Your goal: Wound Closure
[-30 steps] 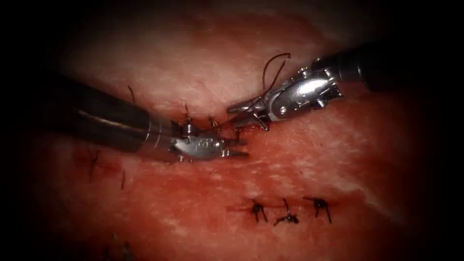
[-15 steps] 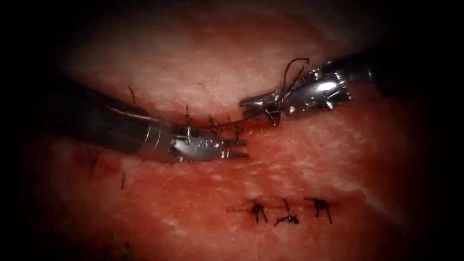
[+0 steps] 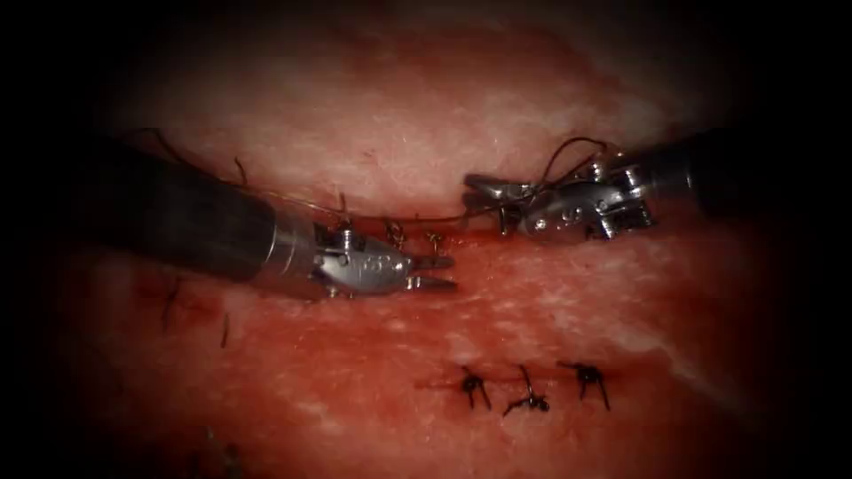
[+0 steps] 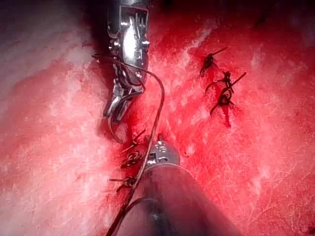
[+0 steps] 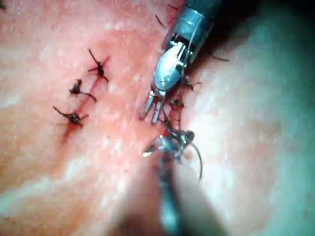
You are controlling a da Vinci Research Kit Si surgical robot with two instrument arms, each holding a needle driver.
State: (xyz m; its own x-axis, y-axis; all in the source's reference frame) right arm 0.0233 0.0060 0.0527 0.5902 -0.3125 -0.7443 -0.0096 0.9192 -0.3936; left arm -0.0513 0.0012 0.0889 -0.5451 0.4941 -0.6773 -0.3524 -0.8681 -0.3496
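Kept the right claw clamped on the needle near one end, curve hanging over the right end of the cut — seemingly clear of the tissue. Left the left claw slightly parted, gripping nothing, just beside the knots. Saw thread looped round the right tool and trailing across the left shaft: risked snagging, or dragging on tied knots, with any pull. Judged room tight between the tips — freer over bare tissue toward the finished row of stitches.
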